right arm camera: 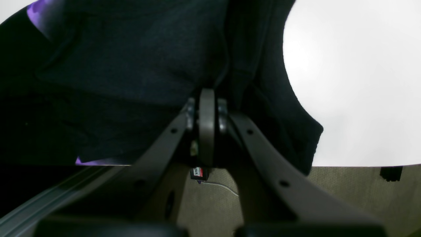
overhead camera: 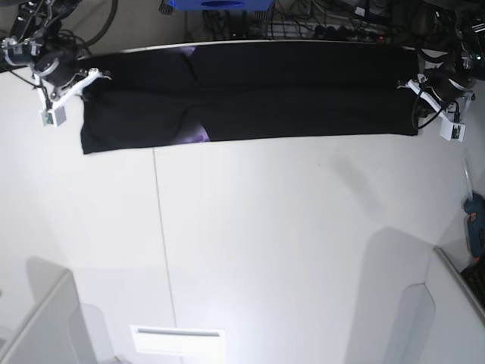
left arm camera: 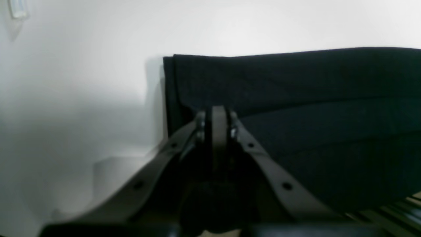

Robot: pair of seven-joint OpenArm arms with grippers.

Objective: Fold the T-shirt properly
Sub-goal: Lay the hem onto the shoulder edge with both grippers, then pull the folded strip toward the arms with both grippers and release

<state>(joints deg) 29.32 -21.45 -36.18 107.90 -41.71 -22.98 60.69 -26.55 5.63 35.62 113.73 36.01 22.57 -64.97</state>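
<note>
The left gripper is pinching an end edge of the T-shirt, its two dark fingers converging to a tight point with the black cloth caught between them. In the left wrist view the shirt is lying doubled over just beyond the fingertips, a folded corner showing at the upper left and the black fabric stretching off to the right over the white table.

The right gripper is likewise clamping the T-shirt at the opposite end, fingers pressed together on a bunched fold of black cloth. Around that grip the fabric is hanging in soft creases, with slivers of the purple print peeking out at the upper left and lower left of the right wrist view. Beyond the cloth the white table is showing, and beneath its edge a stretch of beige floor.

In the base view the left gripper is sitting at that view's right and the right gripper at its left, each at one end of the T-shirt. The shirt is lying as a long, narrow black band across the far side of the table, pulled fairly straight between the two arms, with a small patch of purple print showing along its near edge toward the right gripper.
</note>
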